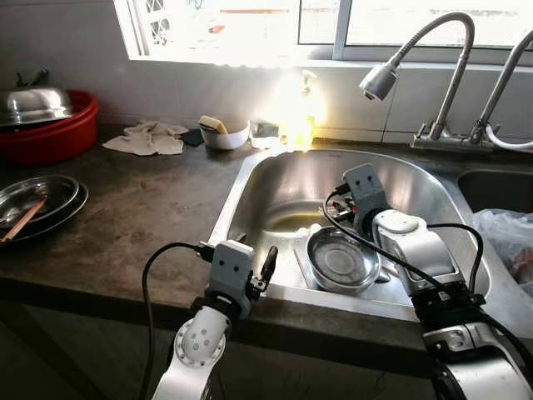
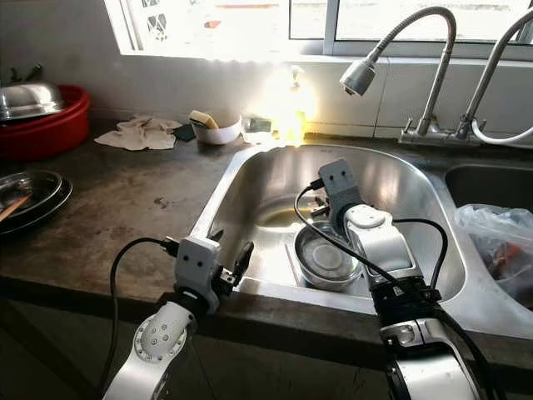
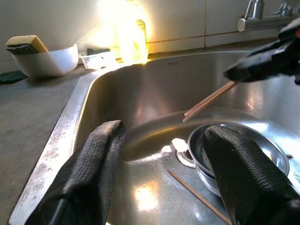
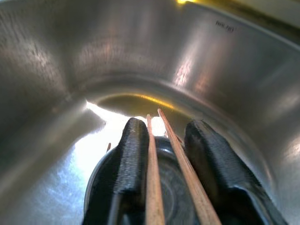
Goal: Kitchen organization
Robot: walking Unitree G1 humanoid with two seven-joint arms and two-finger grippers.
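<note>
A pair of wooden chopsticks (image 4: 183, 164) sticks out between the black fingers of my right gripper (image 1: 337, 208), which is shut on them low inside the steel sink (image 1: 275, 179). The left wrist view catches the same chopsticks (image 3: 208, 99) slanting down from that gripper (image 3: 262, 61). Just below it a round steel bowl (image 1: 341, 260) rests on the sink floor. A loose chopstick (image 3: 197, 197) lies on the sink floor beside the bowl. My left gripper (image 1: 258, 271) hovers at the sink's front rim, open, nothing between its fingers (image 3: 93, 168).
Steel plates (image 1: 37, 200) holding a chopstick sit on the dark counter at left, behind them a red basin (image 1: 50, 133) with a steel lid. A cloth (image 1: 150, 137), a white bowl with a sponge (image 1: 223, 133) and a soap bottle (image 1: 300, 117) line the back. Two faucets (image 1: 416, 58) rise at right, with a plastic bag (image 1: 508, 237) below them.
</note>
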